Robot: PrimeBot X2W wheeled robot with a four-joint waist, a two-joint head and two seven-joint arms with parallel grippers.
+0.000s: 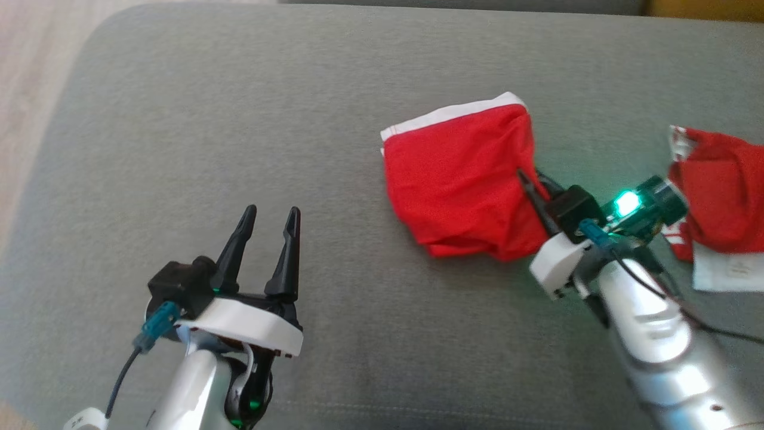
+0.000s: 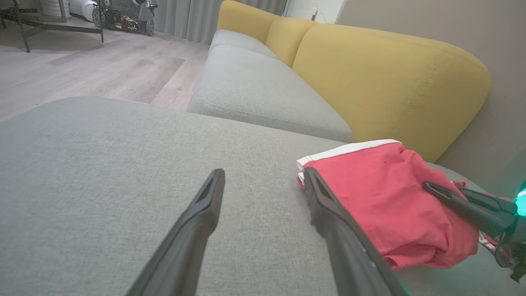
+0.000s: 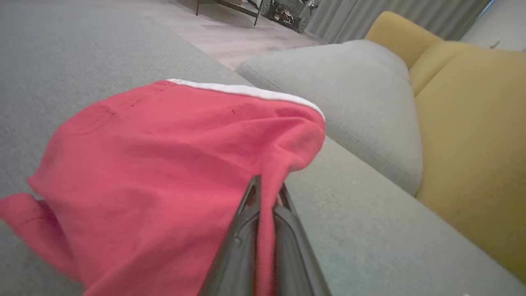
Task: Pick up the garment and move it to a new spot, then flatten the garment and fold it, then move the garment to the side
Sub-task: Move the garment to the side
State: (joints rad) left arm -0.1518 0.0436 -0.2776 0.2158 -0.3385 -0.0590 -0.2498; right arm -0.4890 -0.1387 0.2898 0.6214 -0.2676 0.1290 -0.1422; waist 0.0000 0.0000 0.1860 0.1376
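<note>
right tool (image 1: 524, 177) clenched on the right edge of the red garment (image 1: 459, 173), which lay crumpled right of centre on the grey cushion (image 1: 239, 89). left tool (image 1: 272, 210) released, fingers spread, over the cushion's near-left part, clear of the garment. second red cloth (image 1: 722, 191) by the right edge.

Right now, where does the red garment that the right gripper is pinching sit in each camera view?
Head view: red garment right of centre, on the grey cushion.
Left wrist view: red garment at lower right.
Right wrist view: red garment centre and left, pinched by the right gripper.
Shared landmark: its white band.
</note>
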